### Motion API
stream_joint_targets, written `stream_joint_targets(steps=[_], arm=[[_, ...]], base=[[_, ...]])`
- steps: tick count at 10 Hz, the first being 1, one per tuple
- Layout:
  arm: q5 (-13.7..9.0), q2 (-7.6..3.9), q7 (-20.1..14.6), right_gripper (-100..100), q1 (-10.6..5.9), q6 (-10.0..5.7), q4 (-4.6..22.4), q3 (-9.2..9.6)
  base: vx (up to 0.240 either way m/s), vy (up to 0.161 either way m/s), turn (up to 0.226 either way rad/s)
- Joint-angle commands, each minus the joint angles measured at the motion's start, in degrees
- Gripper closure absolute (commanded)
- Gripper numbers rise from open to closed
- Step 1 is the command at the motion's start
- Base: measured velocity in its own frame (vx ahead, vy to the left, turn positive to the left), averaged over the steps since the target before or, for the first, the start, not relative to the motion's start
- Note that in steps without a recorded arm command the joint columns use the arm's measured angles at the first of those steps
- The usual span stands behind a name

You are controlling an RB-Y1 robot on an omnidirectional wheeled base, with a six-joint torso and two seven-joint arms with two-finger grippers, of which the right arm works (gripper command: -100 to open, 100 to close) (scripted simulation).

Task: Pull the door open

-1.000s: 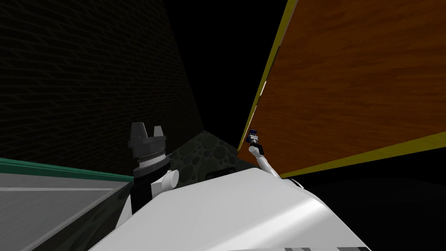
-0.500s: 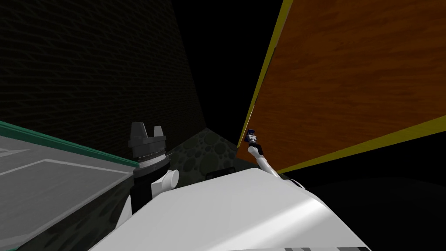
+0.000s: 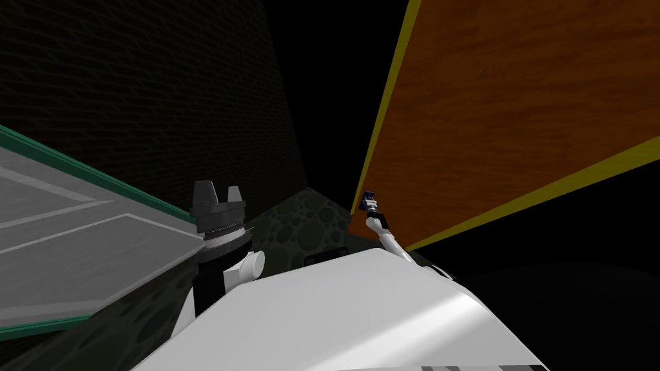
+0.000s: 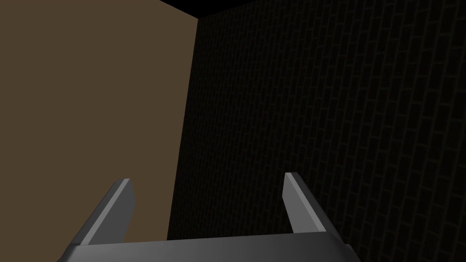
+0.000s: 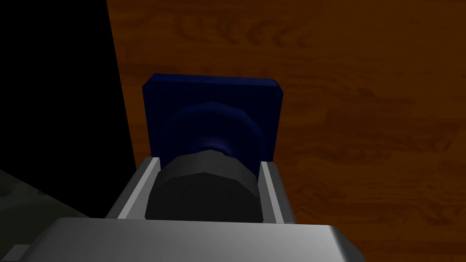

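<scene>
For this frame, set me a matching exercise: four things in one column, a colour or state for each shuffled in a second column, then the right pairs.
Things
1. door
2. knob
3. plate behind the knob
4. left gripper

Colour or state
A. open, holding nothing
B. dark blue, square
C. orange-brown wood grain
D. blackish, clamped by the right gripper

Pairs: 1-C, 2-D, 3-B, 4-A
</scene>
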Motion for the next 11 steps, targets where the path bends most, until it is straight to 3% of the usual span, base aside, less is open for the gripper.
stream_joint_targets(steps=[1, 9, 11], arm=[[0.16, -0.61, -0.78, 100, 0.3, -0.07, -0.41, 0.88], [1.02, -3.82, -4.83, 100, 1.86, -0.44, -2.51, 5.43], [1.04, -3.89, -4.88, 100, 1.85, -0.44, -2.43, 5.51]], base=[[-0.164, -0.023, 0.121], [-0.222, -0.03, 0.112], [-0.173, -0.024, 0.067]])
